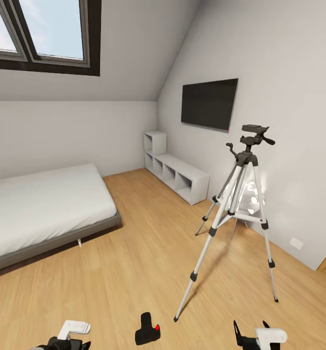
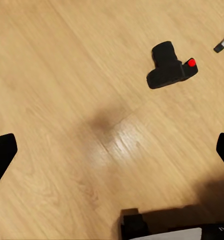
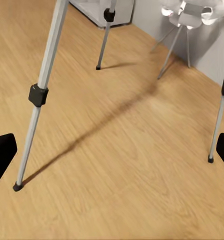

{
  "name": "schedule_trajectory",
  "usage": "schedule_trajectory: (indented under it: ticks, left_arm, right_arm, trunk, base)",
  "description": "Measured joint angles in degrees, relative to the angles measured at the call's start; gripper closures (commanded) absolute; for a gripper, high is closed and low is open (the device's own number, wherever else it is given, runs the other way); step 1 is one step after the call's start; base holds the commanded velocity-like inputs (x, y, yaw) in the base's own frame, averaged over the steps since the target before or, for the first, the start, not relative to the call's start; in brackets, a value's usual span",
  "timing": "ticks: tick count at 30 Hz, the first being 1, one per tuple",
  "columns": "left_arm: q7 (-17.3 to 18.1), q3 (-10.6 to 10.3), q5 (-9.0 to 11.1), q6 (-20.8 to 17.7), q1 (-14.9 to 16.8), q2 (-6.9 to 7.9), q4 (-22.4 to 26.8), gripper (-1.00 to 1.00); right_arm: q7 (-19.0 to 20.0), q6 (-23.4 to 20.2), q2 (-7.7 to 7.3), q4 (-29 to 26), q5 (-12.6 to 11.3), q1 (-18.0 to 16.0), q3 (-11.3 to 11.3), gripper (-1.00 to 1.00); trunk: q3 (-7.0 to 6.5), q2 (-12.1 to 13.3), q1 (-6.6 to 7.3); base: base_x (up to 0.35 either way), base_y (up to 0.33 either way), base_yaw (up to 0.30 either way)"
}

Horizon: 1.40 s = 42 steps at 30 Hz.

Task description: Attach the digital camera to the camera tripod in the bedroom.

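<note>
Closest to the robot, the digital camera (image 1: 147, 329) lies on the light wood floor (image 1: 133, 262), just short of the camera tripod's nearest foot, lens pointing away and its red button (image 2: 191, 62) showing; it sits low between the two arms, so neither has it yet. The left gripper (image 1: 68, 340) hangs over bare boards on the side of the camera away from the tripod, its fingers (image 2: 2, 155) spread wide with nothing between them, which looks like a hand readied for the pickup. The right gripper (image 1: 252, 334) hovers beside the tripod's near leg (image 3: 39, 95), fingers likewise spread and empty. The camera tripod (image 1: 240, 204) stands upright with all three legs splayed, its black pan head (image 1: 254, 133) bare and waiting for the camera. Just behind the tripod a white petal-shaped lamp (image 1: 252, 194) stands by the wall; farther beyond it run the white cube shelves (image 1: 175, 172) under the wall TV (image 1: 209, 103). Well across from the tripod lies the grey-framed bed (image 1: 46, 214), beneath the skylight (image 1: 41, 34).
</note>
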<state>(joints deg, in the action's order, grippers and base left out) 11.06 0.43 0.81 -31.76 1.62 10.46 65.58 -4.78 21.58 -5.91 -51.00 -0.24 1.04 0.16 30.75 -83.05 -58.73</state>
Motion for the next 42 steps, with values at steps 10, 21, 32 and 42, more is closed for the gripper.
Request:
schedule_trajectory:
  ticks: [10,21,32,42]
  left_arm:
    - [0.7,-0.1,-0.1,2.4,0.2,0.2,-1.5,-1.0]
    - [11.5,0.2,-0.1,2.7,0.2,1.07,-3.3,-1.0]
    - [14.5,0.1,-0.1,3.5,0.2,1.47,-3.4,-1.0]
    - [14.6,0.1,-0.1,7.2,0.2,1.5,-3.4,-1.0]
  right_arm:
    - [-0.1,2.8,0.04,1.5,0.0,0.0,0.0,-1.0]
    - [-0.1,3.0,0.04,1.7,0.0,0.0,0.0,-1.0]
    - [-0.1,3.0,0.03,1.8,0.0,0.0,-0.1,-1.0]
    - [-0.2,3.0,0.04,2.2,0.0,0.0,-0.1,-1.0]
  trunk:
    - [0.0,0.0,0.0]
    - [0.0,0.0,0.0]
    - [0.0,0.0,0.0]
    - [0.14,0.0,0.0]
  base:
    - [0.0,0.0,0.147]
    - [0.0,0.0,0.283]
    - [0.0,0.0,0.091]
    - [0.0,0.0,0.085]
